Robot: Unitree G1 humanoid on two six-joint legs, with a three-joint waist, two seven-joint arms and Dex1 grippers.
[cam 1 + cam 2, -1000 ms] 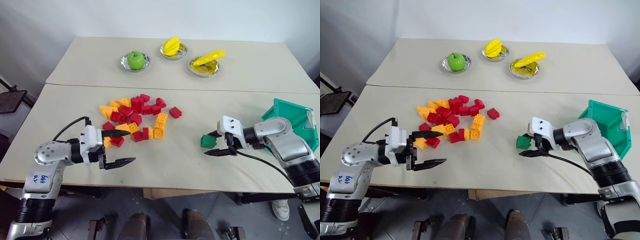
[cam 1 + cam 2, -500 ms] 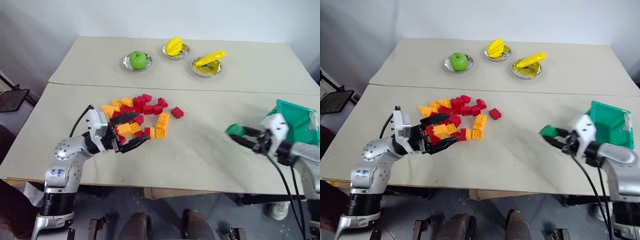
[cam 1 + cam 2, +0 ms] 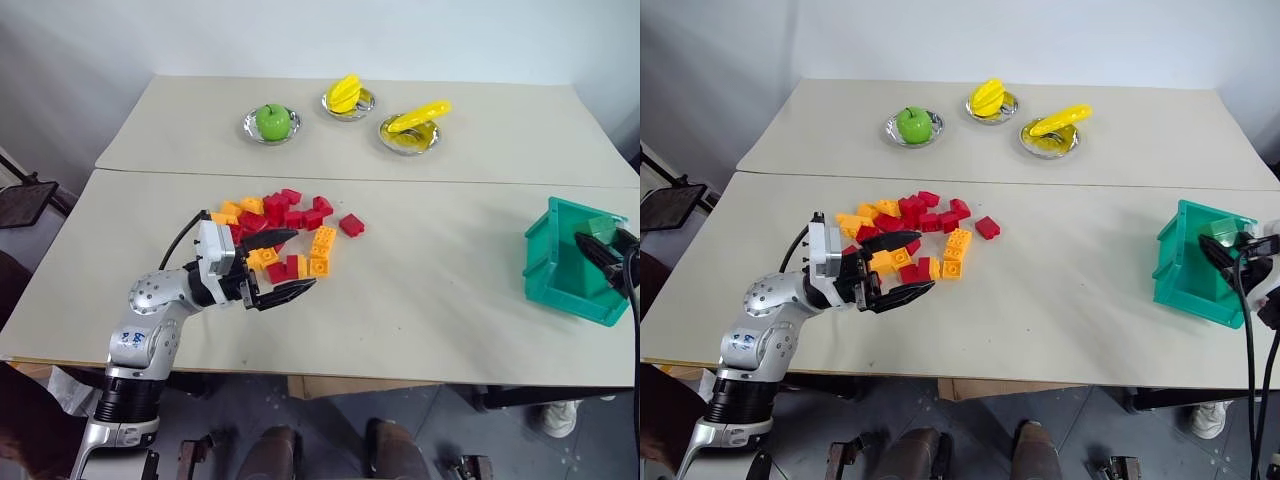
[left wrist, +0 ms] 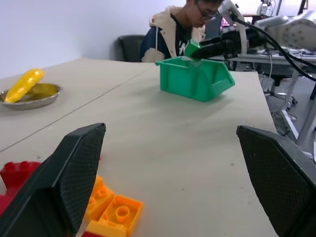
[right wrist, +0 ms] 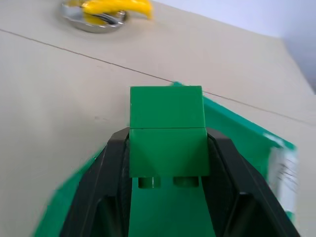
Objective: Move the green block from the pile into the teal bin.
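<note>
The right gripper (image 5: 167,148) is clamped on the green block (image 5: 167,131), holding it above the teal bin (image 3: 550,270), over its open top near the rim. Released off-centre, the block could strike a slanted wall and bounce out onto the table (image 3: 440,290). The left gripper (image 3: 272,270) hangs spread wide over the pile (image 3: 285,230), where a dip could scatter bricks.

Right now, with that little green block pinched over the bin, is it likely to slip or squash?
Probably not squash: the green block keeps crisp square edges between the right gripper's shut fingers. It might slip, since its sides look smooth plastic. Once released over the teal bin, its flat faces should land, not roll.
</note>
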